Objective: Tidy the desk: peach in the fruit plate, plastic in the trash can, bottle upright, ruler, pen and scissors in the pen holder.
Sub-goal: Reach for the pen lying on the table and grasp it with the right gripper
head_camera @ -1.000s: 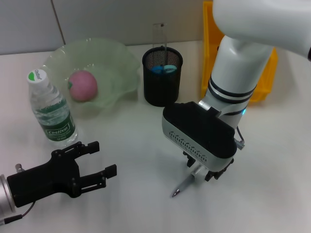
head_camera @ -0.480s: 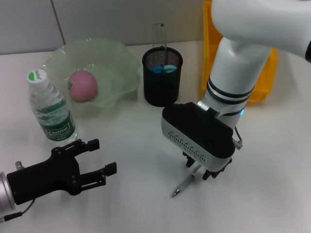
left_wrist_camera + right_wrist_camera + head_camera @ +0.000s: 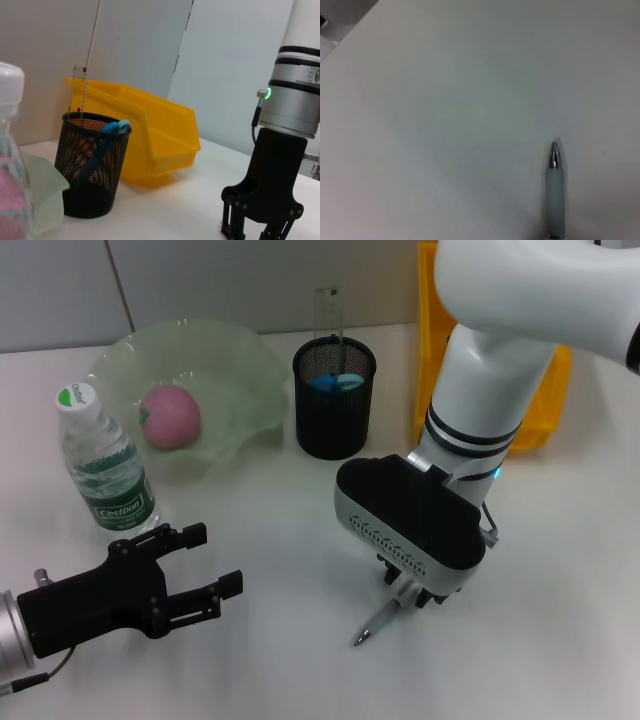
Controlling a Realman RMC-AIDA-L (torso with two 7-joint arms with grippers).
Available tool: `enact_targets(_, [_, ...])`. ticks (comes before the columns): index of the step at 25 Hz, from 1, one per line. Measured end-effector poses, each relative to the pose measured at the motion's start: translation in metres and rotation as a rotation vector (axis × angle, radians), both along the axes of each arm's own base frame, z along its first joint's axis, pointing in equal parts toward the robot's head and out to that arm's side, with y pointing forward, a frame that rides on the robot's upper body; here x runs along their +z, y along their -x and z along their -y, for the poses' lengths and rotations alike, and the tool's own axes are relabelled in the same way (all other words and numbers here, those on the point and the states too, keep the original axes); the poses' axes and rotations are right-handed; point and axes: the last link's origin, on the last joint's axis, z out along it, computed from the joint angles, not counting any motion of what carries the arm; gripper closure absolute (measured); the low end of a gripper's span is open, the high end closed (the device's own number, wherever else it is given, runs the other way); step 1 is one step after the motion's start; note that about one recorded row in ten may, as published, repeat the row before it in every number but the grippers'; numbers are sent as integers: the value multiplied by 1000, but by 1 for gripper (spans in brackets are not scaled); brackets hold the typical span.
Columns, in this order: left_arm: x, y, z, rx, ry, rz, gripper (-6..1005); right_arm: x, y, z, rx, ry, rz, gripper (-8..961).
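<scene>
Pen step: right pincer (image 3: 402, 592) closing on the pen (image 3: 374, 623), well in front of the pen holder (image 3: 334, 397). Next it needs lifting over. Left pincer (image 3: 200, 570) released, idle.

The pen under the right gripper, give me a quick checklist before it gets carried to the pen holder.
1. Pen gripped: cannot tell; the right gripper is at its upper end, fingers hidden beneath the wrist.
2. Pen tip visible: ok, it pokes out toward the robot.
3. Pen holder upright: ok.
4. Room in the holder: cannot tell; ruler and blue-handled scissors already stand inside.
5. Left gripper out of the path: ok, open and off to the left, near the upright bottle.
</scene>
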Motion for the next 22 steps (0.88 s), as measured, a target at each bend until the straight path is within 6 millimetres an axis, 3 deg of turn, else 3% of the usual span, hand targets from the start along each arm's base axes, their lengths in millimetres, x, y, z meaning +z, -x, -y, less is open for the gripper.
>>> enact_targets(19, [1,0,-1,-2,-5,1,155,-3,0,0,8,12,3,628])
enact_targets(22, [2,-1,-2,0,-12,7,155,-2,2,-1,13,17,7,706])
